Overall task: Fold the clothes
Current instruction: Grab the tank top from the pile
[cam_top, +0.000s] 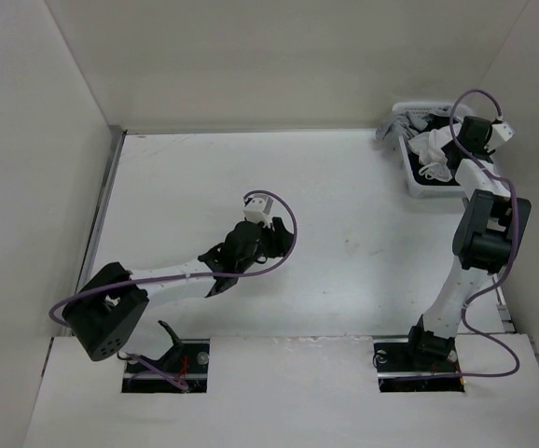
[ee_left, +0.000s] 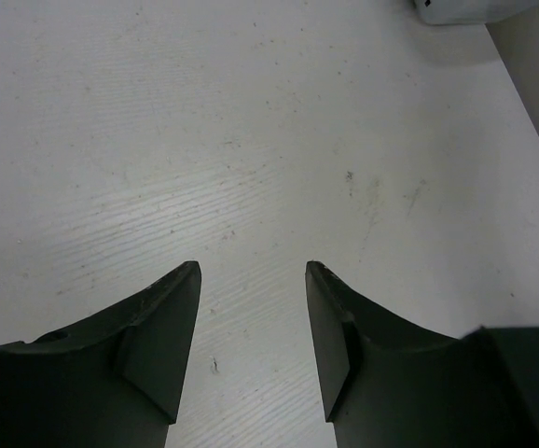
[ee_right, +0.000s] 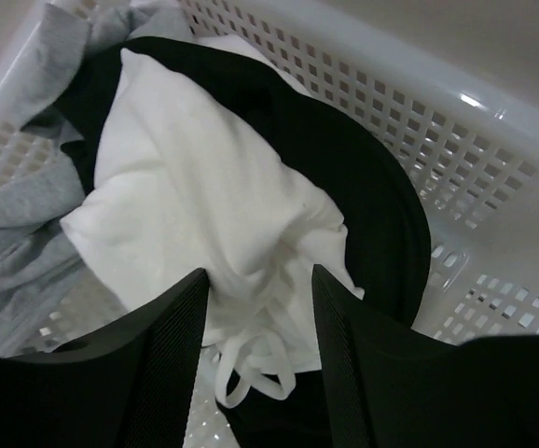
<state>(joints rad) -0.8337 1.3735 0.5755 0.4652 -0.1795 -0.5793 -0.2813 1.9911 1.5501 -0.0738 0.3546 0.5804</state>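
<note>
We are hovering our left gripper (ee_left: pixel 251 266) over the white table (ee_left: pixel 251 121), its jaws standing apart with nothing between them. Our right gripper (ee_right: pixel 258 273) is reaching into the white perforated basket (ee_right: pixel 419 103) at the table's far right corner, jaws apart and straddling a bunched fold of the white garment (ee_right: pixel 204 196). That garment is lying on a black garment (ee_right: pixel 363 177), beside a grey cloth (ee_right: pixel 18 215), its strings (ee_right: pixel 246 369) looping below our fingers.

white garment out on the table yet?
No, the white garment lies bunched inside the basket, on top of the black garment.
</note>
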